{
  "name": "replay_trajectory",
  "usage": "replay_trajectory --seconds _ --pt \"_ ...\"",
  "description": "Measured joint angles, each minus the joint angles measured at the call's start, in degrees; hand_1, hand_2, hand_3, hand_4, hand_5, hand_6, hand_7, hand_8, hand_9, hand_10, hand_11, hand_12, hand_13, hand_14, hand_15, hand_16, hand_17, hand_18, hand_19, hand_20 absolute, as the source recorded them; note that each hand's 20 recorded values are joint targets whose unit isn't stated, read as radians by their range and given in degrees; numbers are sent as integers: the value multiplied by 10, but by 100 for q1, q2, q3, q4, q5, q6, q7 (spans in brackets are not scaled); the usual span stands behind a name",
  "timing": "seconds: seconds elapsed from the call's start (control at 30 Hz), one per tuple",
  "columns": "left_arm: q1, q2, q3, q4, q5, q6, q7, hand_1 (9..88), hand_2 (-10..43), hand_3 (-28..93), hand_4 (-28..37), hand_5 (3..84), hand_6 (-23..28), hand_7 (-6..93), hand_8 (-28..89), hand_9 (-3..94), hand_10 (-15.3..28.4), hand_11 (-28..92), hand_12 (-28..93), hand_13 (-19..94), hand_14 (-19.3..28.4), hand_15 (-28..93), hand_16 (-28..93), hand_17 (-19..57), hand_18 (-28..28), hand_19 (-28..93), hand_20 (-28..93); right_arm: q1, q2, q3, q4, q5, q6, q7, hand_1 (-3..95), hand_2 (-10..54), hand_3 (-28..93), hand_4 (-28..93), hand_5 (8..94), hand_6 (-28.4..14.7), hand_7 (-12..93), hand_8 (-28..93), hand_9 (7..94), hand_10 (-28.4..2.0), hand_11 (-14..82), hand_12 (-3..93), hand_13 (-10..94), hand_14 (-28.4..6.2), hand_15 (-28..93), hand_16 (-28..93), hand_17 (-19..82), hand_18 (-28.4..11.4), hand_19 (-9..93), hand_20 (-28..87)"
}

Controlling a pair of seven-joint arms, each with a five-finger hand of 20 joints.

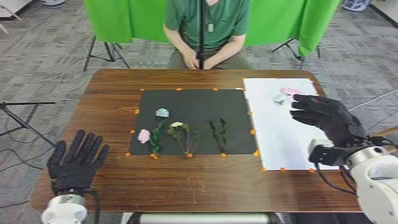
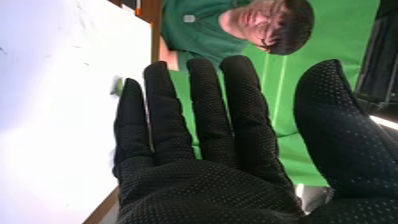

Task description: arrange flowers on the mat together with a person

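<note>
Two pink flowers (image 1: 143,135), one black mat (image 1: 204,105), one white sheet (image 1: 289,135)

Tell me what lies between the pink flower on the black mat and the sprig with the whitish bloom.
The head view shows a green leafy stem lying between the pink flower and the white-bloomed sprig.

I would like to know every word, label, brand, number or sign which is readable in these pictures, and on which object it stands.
No text can be read here.
White mat: a few faint marks, too small to tell whether they are writing.
Dark mat: no letters or numbers that I can make out.
</note>
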Motion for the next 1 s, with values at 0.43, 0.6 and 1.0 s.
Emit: replay_trajectory --seconds 0.43,0.6,1.0 --pt "28 -10 -2 -12 -17 1 48 245 130 760 -283 419 77 155 -118 368 136 218 46 279 140 264 -87 -72 157 401 94 -40 -50 46 -54 18 -1 1 323 39 774 -281 507 -11 192 -137 512 -116 88 131 415 -158 125 206 103 -186 398 121" --pt "43 -31 -6 -26 -13 3 45 245 130 761 -283 420 77 155 -119 369 136 218 46 279 140 263 -87 -72 158 401 94 -48 -74 51 -67 2 -10 13 330 34 773 -282 507 -10 194 -138 513 -114 88 132 418 -154 128 207 105 -187 399 122" --pt "39 -54 -9 -30 -9 14 37 251 135 758 -283 422 77 156 -119 370 137 220 45 281 140 266 -88 -72 158 403 94 -72 -88 50 -90 -23 6 18 340 34 769 -283 511 -7 200 -141 518 -113 92 134 426 -152 131 208 107 -190 407 125"
